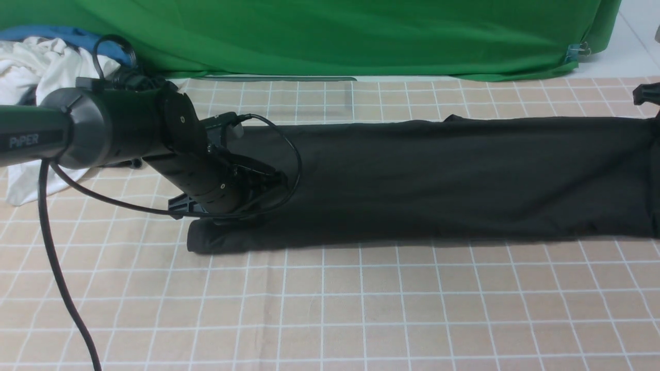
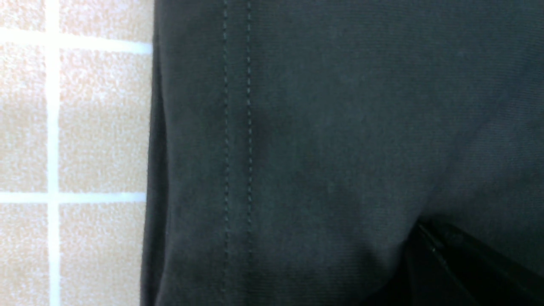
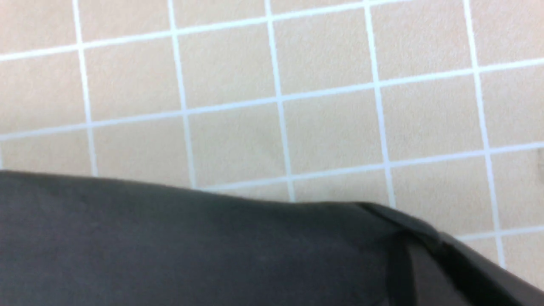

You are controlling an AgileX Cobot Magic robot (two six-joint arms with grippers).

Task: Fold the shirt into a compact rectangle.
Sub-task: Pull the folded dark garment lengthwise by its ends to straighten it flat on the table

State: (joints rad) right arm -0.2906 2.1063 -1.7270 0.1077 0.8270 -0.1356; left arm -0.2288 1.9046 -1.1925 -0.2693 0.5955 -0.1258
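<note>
The black shirt (image 1: 438, 180) lies as a long flat band across the checked tablecloth, from left of centre to the right edge. My left gripper (image 1: 268, 183) is down on the band's left end. In the left wrist view its dark fingers (image 2: 446, 263) are shut together on the cloth, beside the double-stitched hem (image 2: 236, 127). Only a black part of my right arm (image 1: 647, 94) shows at the far right edge. In the right wrist view the shirt's edge (image 3: 191, 246) rises into a pinched fold (image 3: 425, 242) at the jaws. Cloth covers the fingertips.
A white garment (image 1: 36, 67) with blue cloth (image 1: 62, 36) behind it lies piled at the back left. A green backdrop (image 1: 335, 36) closes off the far side. The left arm's cable (image 1: 51, 247) hangs down over the front left of the beige tablecloth (image 1: 361, 309).
</note>
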